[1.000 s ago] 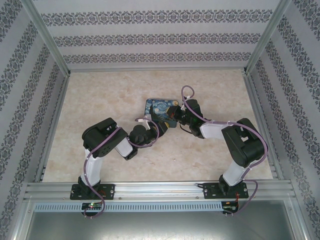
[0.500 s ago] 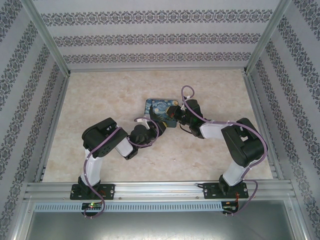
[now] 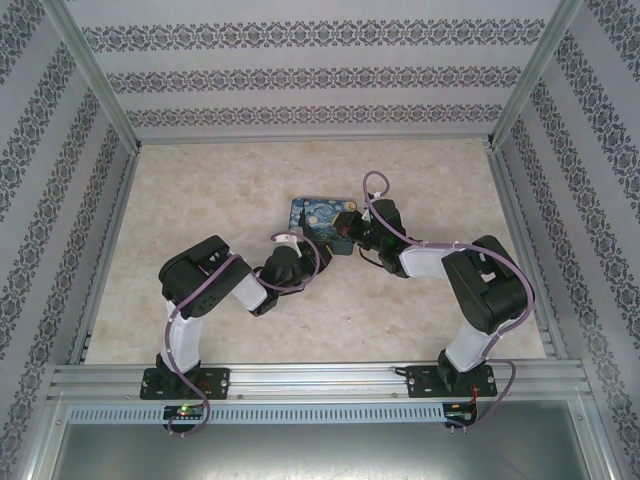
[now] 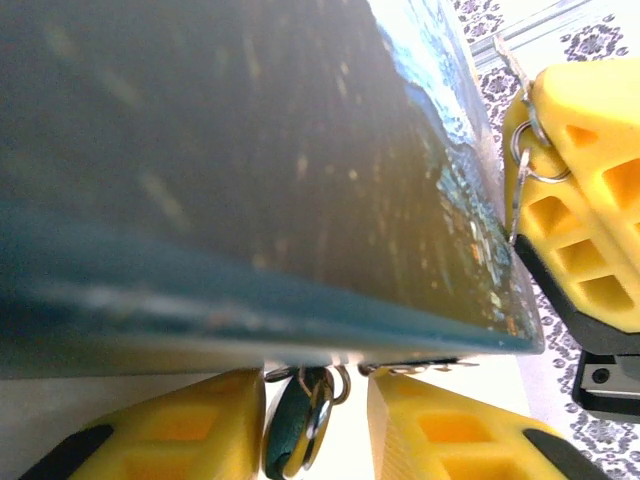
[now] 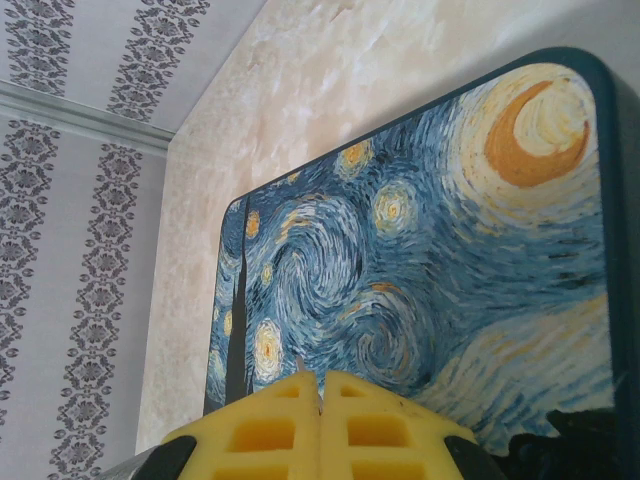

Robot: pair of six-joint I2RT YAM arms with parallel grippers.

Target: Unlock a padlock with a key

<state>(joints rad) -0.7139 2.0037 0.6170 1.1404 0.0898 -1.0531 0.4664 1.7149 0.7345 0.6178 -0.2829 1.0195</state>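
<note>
Beige marbled counter [image 3: 200, 200], patterned walls | step: key nearing lock, not yet in | padlock [image 4: 290, 435] edge-on, dark blue, silver rings, at tin [image 4: 250, 150] edge, 7 o'clock | left gripper [image 4: 315, 400] narrow astride it, grip unclear | right gripper [image 5: 322, 390] pinched on key [image 4: 515, 205], 2 o'clock of padlock | next: fine key-to-padlock alignment

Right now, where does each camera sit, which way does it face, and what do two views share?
Top external: overhead from behind, looking down on the table, left arm and right arm.
Left wrist: close against the tin's dark side; its fingers flank the padlock.
Right wrist: looks across the tin's painted lid; its fingers meet.
All share the tin.
</note>
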